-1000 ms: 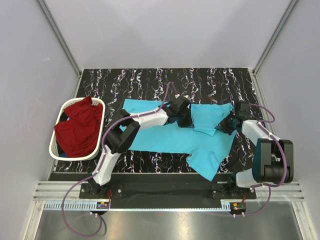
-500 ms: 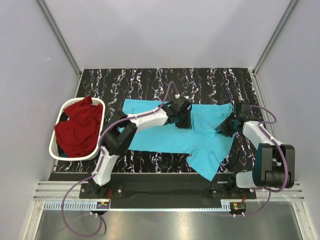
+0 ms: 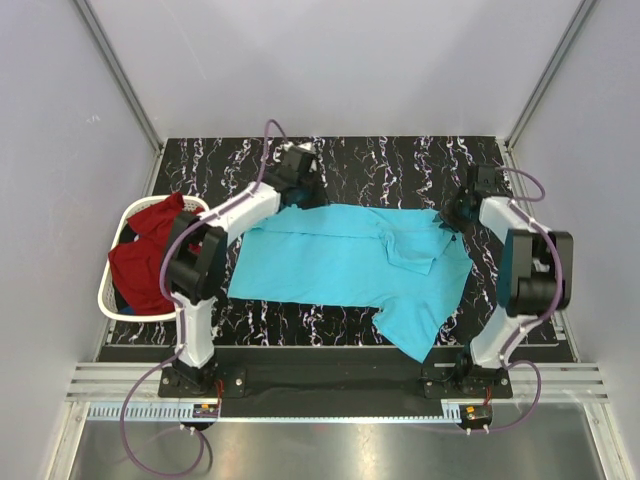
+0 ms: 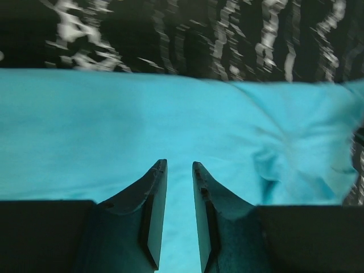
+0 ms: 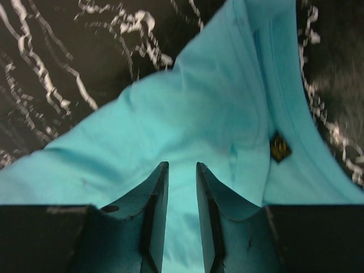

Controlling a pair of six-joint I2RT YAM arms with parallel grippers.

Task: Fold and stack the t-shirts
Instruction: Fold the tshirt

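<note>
A bright turquoise t-shirt [image 3: 340,262] lies spread across the black marbled table [image 3: 400,165], with a folded flap near its right side. My left gripper [image 3: 302,192] hovers at the shirt's far left edge. In the left wrist view it [image 4: 178,164] is open over the blue cloth [image 4: 114,131], nothing between its fingers. My right gripper [image 3: 456,214] is at the shirt's far right corner. Seen from the right wrist, it [image 5: 182,164] is open above the cloth [image 5: 216,114]. A dark red t-shirt [image 3: 145,262] lies bunched in the basket.
A white plastic laundry basket [image 3: 104,290] stands at the table's left edge. A small dark label [image 5: 278,147] shows on the blue shirt. Grey walls close in the table at the back and sides; the arm bases stand along the near edge.
Both grippers went from shut to open, letting go of the turquoise shirt. The left arm swung away from the shirt's middle to its far edge, toward the far left; the right, already at the shirt's right side, moved a little farther back.
</note>
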